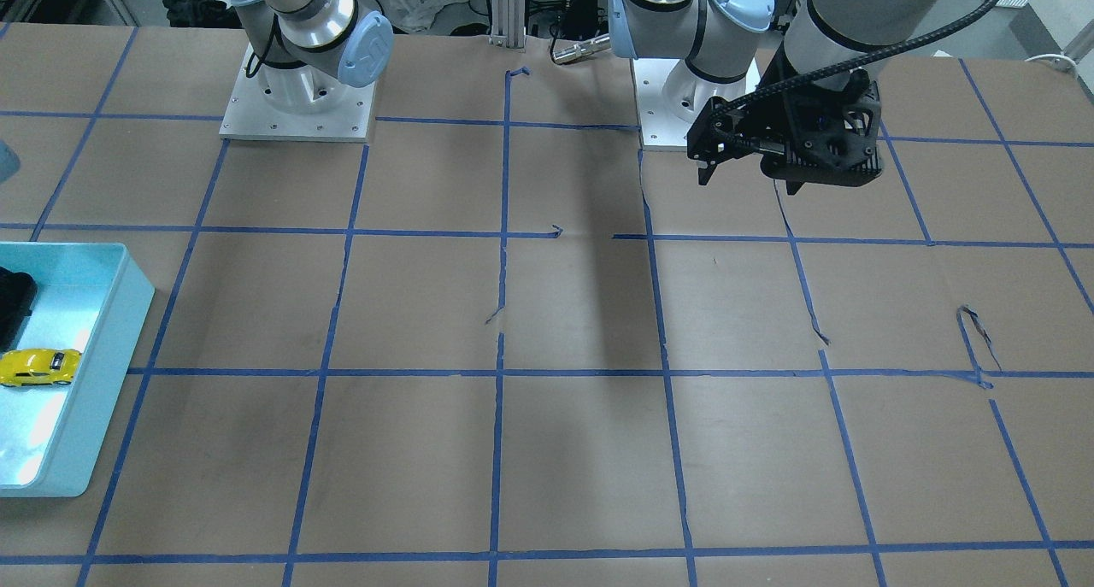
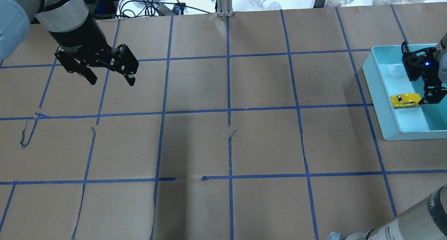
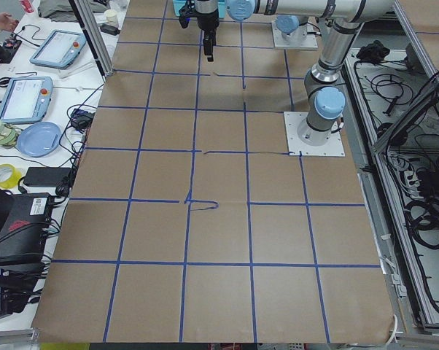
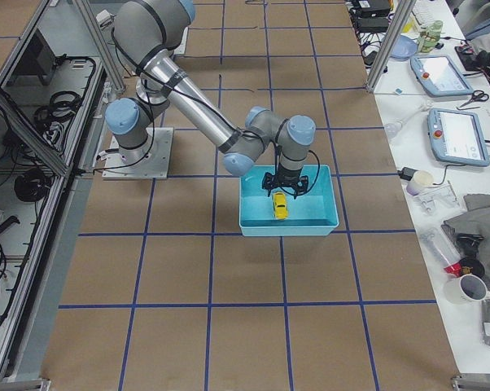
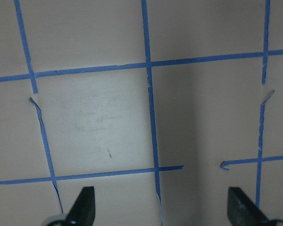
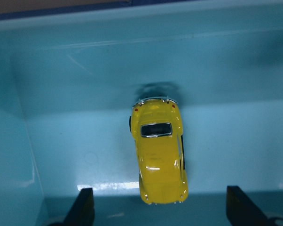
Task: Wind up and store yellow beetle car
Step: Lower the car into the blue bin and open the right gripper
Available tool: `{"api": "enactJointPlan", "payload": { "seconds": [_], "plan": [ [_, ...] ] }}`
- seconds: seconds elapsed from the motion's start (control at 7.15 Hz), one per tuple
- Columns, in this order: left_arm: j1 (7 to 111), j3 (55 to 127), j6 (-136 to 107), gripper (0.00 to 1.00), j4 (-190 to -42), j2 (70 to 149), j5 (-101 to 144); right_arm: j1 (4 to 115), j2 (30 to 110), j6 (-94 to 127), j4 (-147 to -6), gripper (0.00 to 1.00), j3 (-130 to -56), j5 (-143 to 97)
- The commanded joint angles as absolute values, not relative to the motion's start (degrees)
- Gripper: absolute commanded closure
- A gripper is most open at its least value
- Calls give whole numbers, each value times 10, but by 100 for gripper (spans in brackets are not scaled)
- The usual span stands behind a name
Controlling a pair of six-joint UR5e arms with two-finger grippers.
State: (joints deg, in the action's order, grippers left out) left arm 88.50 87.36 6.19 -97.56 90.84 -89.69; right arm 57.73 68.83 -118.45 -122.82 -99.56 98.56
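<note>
The yellow beetle car (image 6: 159, 150) lies on the floor of a light-blue tray (image 6: 85, 141). It also shows in the overhead view (image 2: 405, 100) and the front view (image 1: 38, 366). My right gripper (image 6: 162, 212) hangs over the car inside the tray (image 2: 379, 93). It is open, with its fingers wide apart on either side of the car's end and not touching it. My left gripper (image 2: 111, 81) is open and empty, held above the bare table at the back right in the front view (image 1: 752, 177).
The table is brown paper with a blue tape grid. The tray (image 1: 111, 348) stands at the table's right end. Cables, bottles and tablets lie beyond the far table edge. The arm bases (image 1: 295, 100) stand at the robot's side.
</note>
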Motion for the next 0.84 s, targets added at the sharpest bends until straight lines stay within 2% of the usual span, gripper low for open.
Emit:
{"api": "enactJointPlan", "payload": {
  "seconds": [0.0, 0.42, 0.7],
  "plan": [
    [882, 874, 63, 0, -973, 909, -897, 584, 779, -1166, -1128, 0, -967, 981],
    [882, 874, 64, 0, -971, 911, -897, 605, 838, -1079, -938, 0, -879, 952],
    [881, 874, 67, 0, -972, 908, -898, 634, 854, -1049, -883, 0, -844, 951]
  ]
}}
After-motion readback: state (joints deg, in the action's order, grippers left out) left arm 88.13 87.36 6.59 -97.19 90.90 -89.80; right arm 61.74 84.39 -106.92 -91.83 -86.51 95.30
